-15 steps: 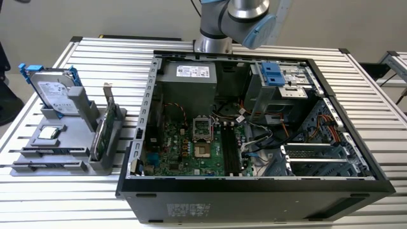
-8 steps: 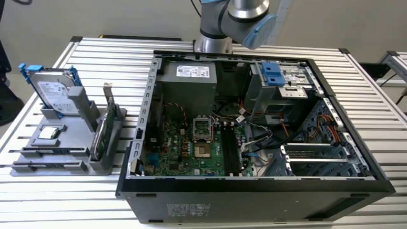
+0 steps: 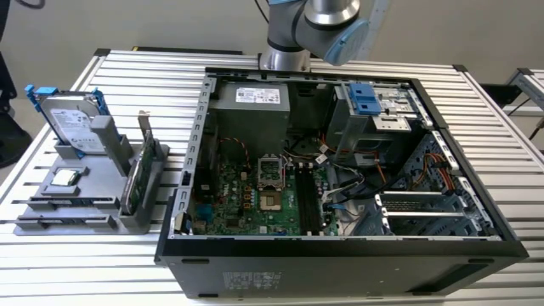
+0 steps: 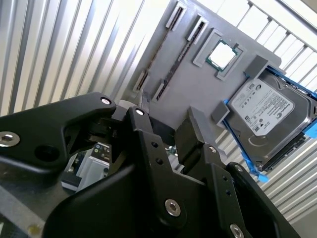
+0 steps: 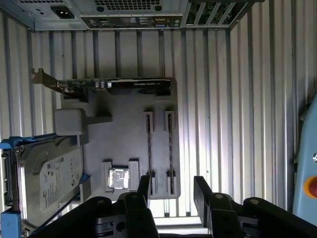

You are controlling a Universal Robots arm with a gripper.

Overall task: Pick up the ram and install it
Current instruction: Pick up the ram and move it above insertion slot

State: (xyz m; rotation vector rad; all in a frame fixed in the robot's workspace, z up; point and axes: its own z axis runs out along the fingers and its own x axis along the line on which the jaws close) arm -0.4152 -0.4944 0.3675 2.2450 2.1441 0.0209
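Two thin dark sticks, the ram (image 5: pixel 149 148), stand edge-on in the two long slots of the grey holder (image 5: pixel 124 144). In the exterior view they (image 3: pixel 64 203) are dark strips at the holder's (image 3: pixel 93 191) near end. My gripper (image 5: pixel 172 191) hangs above the holder, open, nothing between its black fingers (image 5: pixel 144 186). Its gap lines up with the slot farther from the processor chip. In the second wrist view the open gripper (image 4: pixel 163 116) sits over the holder (image 4: pixel 198 84), the slots beyond it. The arm (image 3: pixel 323 25) enters at the top of the exterior view.
The holder also carries a silver hard drive with blue rails (image 3: pixel 72 124), a green expansion card (image 3: pixel 140 169) and a processor chip (image 3: pixel 68 177). The open computer case (image 3: pixel 340 248) lies on the exterior view's right, its motherboard (image 3: pixel 246 191) and black memory slots (image 3: pixel 306 197) exposed. The table is slatted metal.
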